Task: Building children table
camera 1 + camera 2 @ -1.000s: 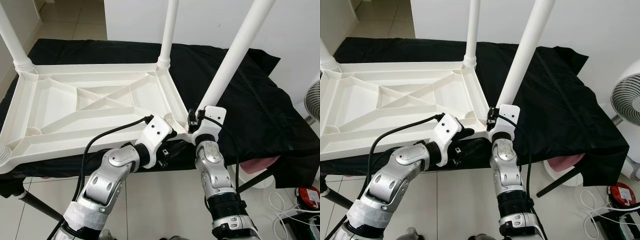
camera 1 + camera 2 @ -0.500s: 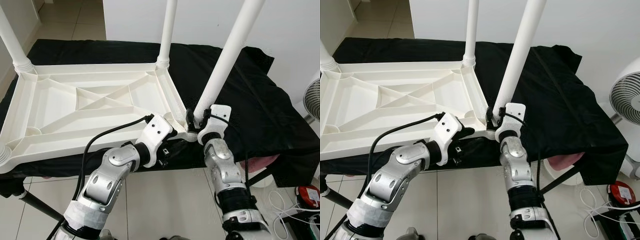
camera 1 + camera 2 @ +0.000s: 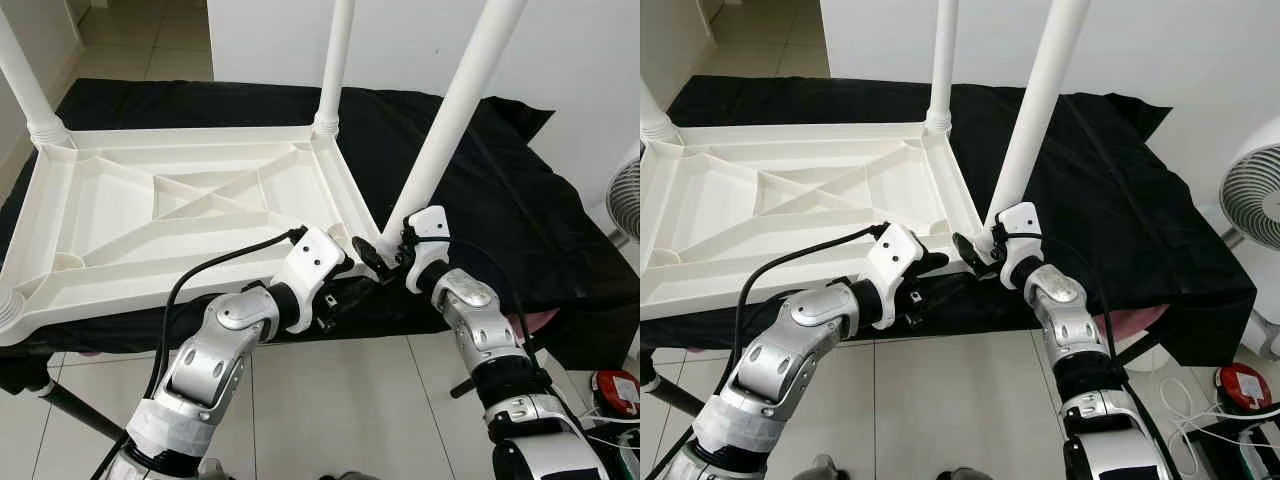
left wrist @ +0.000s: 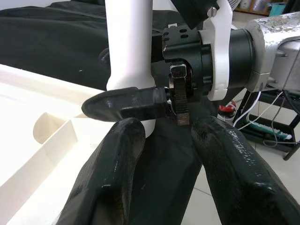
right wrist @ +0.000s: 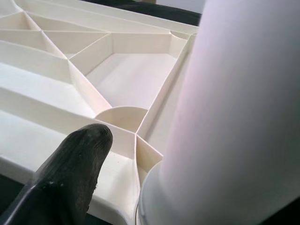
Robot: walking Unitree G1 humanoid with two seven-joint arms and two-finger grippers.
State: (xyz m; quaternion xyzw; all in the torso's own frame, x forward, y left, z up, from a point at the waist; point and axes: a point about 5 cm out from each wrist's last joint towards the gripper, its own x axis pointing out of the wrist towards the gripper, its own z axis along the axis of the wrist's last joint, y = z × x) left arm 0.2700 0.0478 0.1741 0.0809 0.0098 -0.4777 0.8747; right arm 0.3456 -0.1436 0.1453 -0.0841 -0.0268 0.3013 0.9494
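Note:
The white children's table (image 3: 180, 135) lies upside down on a black cloth. At its near right corner a white leg (image 3: 450, 110) stands tilted in its socket. My right gripper (image 3: 385, 250) is open around the foot of this leg; one black finger (image 4: 126, 104) crosses the leg's front, and the same finger (image 5: 79, 159) lies beside the leg (image 5: 234, 108) over the ribbed underside. My left gripper (image 3: 350, 292) sits just below the table's near edge by that corner, its fingers (image 4: 117, 154) spread open with nothing held between them.
Two more legs stand at the far corners (image 3: 335, 60) (image 3: 25, 85). The near left corner socket (image 3: 5, 305) holds a leg too. The black cloth (image 3: 500, 180) hangs over the support's edges. A fan (image 3: 1255, 200) and floor cables (image 3: 1238, 383) lie to the right.
My right forearm has swung out to the right and the wrist has rolled around the leg's foot, its fingers now loosened from it. The leg stands slightly more upright. The left arm has stayed put.

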